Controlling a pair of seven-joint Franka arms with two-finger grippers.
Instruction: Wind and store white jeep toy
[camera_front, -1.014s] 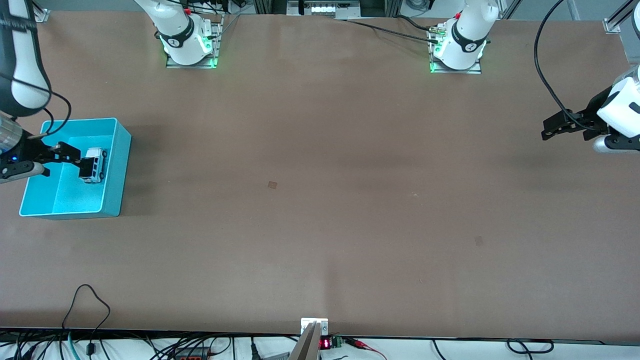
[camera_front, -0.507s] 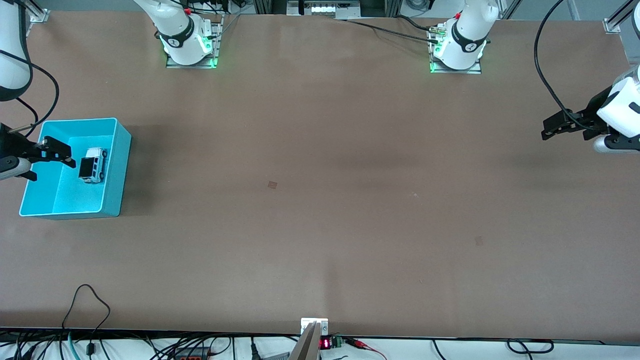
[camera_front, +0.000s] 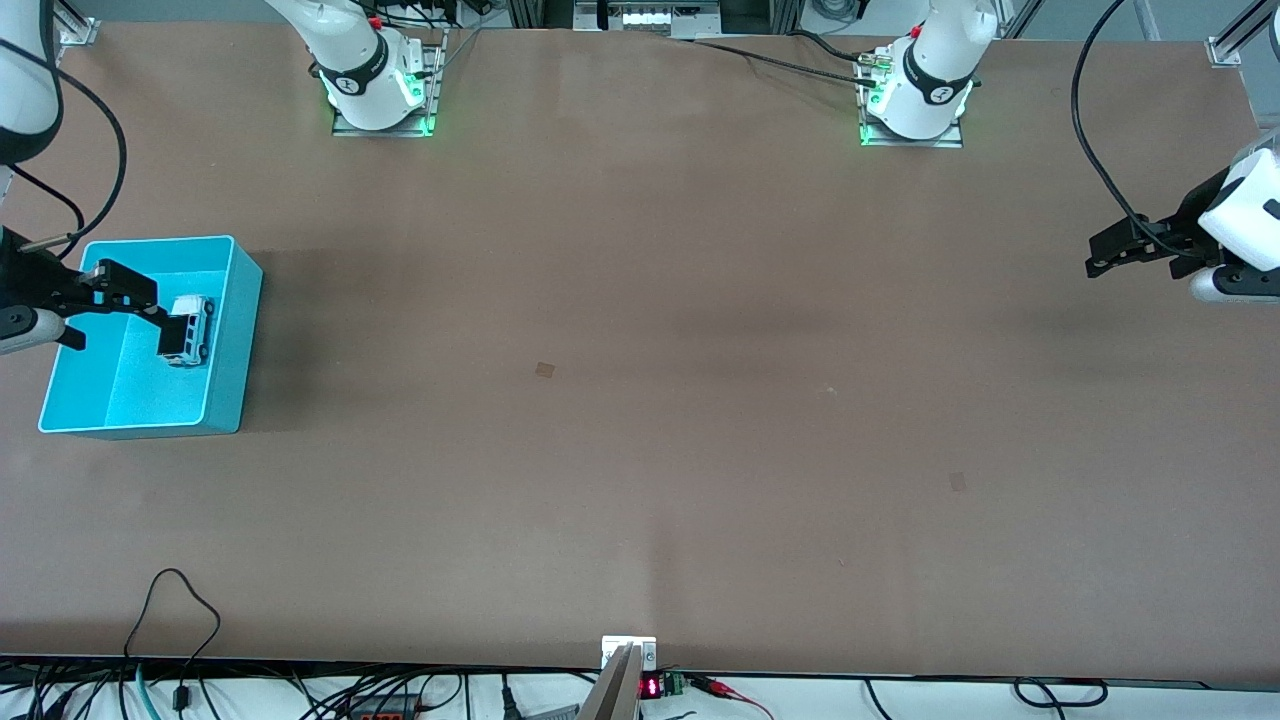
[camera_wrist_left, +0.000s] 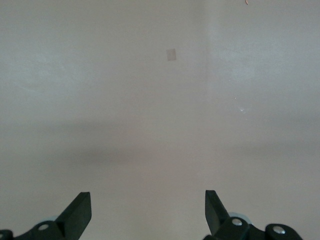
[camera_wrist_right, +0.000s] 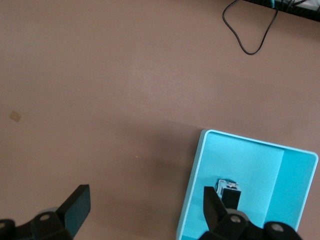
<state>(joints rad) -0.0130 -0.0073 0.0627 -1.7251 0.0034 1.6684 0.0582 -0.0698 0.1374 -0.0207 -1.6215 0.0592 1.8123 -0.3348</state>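
My right tool (camera_front: 128, 297), open, hovers above the white jeep toy (camera_front: 188, 330) in the cyan bin (camera_front: 232, 340); descending could clip it. My left tool (camera_front: 1120, 251) waits open.

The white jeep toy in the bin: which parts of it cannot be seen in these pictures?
- Front view: at most a corner of the white jeep toy is covered by the open right gripper above the cyan bin.
- Right wrist view: a fingertip hides part of it.
- Any winding mechanism: too small to make out.
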